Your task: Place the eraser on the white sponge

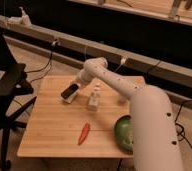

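The eraser (pixel 69 91) is a small black flat block over the left part of the wooden table (pixel 54 135). It lies tilted, with the white sponge (pixel 69 98) showing as a pale edge right under it. My gripper (pixel 75 86) is at the eraser's upper right end, at the tip of the white arm (pixel 109 77) that reaches in from the right. I cannot tell whether it holds the eraser or whether the eraser rests on the sponge.
A small white bottle (pixel 94 97) stands just right of the gripper. A red chili pepper (pixel 84 132) lies near the table's front. A green bowl (pixel 123 132) sits at the front right, partly behind my arm. A black chair (pixel 6 95) stands left of the table.
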